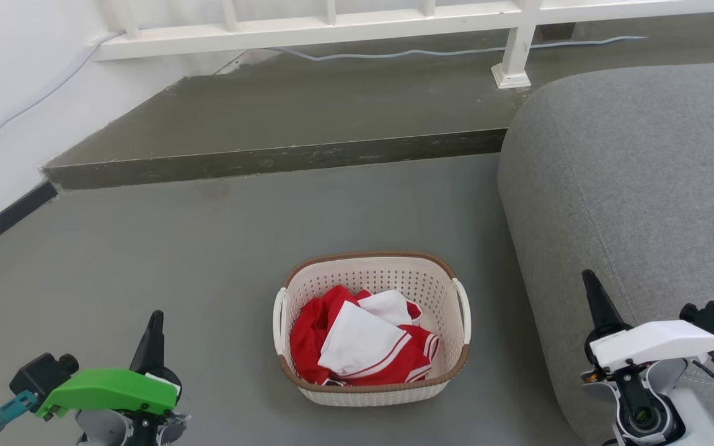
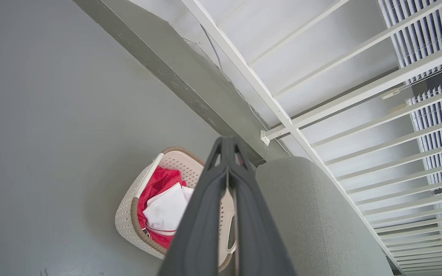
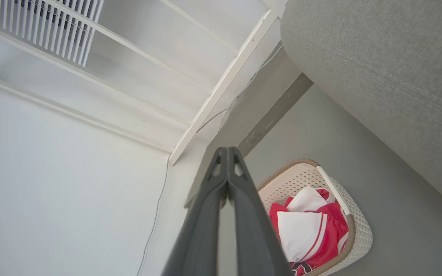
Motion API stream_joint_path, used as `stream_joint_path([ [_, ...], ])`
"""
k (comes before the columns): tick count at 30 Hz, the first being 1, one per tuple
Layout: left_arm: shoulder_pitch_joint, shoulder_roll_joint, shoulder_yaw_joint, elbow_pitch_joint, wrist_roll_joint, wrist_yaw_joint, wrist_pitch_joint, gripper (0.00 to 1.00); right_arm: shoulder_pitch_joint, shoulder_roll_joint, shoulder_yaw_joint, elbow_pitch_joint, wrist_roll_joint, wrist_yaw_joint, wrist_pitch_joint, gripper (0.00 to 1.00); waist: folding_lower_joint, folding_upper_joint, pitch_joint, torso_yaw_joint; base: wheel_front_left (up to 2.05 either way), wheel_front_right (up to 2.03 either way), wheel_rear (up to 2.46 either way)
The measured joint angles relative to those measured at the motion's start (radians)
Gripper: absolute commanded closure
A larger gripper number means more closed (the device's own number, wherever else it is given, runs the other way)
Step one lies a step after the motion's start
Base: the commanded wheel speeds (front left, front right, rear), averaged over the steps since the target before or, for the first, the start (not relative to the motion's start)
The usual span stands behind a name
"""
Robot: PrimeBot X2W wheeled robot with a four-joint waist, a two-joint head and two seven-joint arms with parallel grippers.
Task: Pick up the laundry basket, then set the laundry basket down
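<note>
**Entry: laundry basket on floor, both end effectors clear of it**

Left end effector: the two dark fingers are pressed together along their length, with nothing pinched between them. The left wrist view confirms this, tips meeting at a point. It has a green housing behind the fingers and hangs free, touching nothing.

Right end effector: fingers likewise pressed together and empty, which the right wrist view confirms. It has a white housing and sits over the edge of the grey sofa, not visibly in contact with it.

Laundry basket: it stands upright on the grey floor, between the two end effectors and a little ahead of their fingertips. It lies to the right of the left end effector and to the left of the right one, well apart from both. Its left handle faces the left end effector and its right handle faces the right. The brown rim is unobstructed all round.

Contents: red and white clothes, crumpled in the bottom and lying below the rim.

Surroundings: the sofa is just beside the basket, on the right end effector's side, with a narrow strip of floor between them. Further ahead of both fingertips are a raised step and a white railing, with a pale cable running along the step under the railing.
</note>
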Motion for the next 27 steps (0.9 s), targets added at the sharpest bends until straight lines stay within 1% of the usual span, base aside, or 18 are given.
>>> stream_joint_path([
  [3,0.000,0.000,0.009,-0.002,-0.033,-0.003,0.006,1.00,0.000,0.001,-0.013,0.000,0.033,0.008,0.009,1.00,0.0000,0.0000,-0.001,0.000,0.00,0.00,0.00],
  [8,0.000,-0.001,0.021,-0.004,-0.077,-0.004,0.026,1.00,-0.002,0.002,-0.033,0.000,0.084,0.009,0.025,1.00,0.0000,0.0000,-0.003,0.000,0.00,0.00,0.00],
  [10,0.000,-0.001,0.028,-0.005,-0.104,-0.004,0.032,1.00,-0.002,0.003,-0.041,0.000,0.107,0.017,0.030,1.00,0.0000,0.0000,-0.004,-0.001,0.00,0.00,0.00],
  [27,0.000,-0.002,0.078,-0.016,-0.262,-0.014,0.085,1.00,-0.007,0.013,-0.111,-0.001,0.288,0.037,0.081,1.00,0.0000,0.0000,-0.010,-0.002,0.00,0.00,0.00],
])
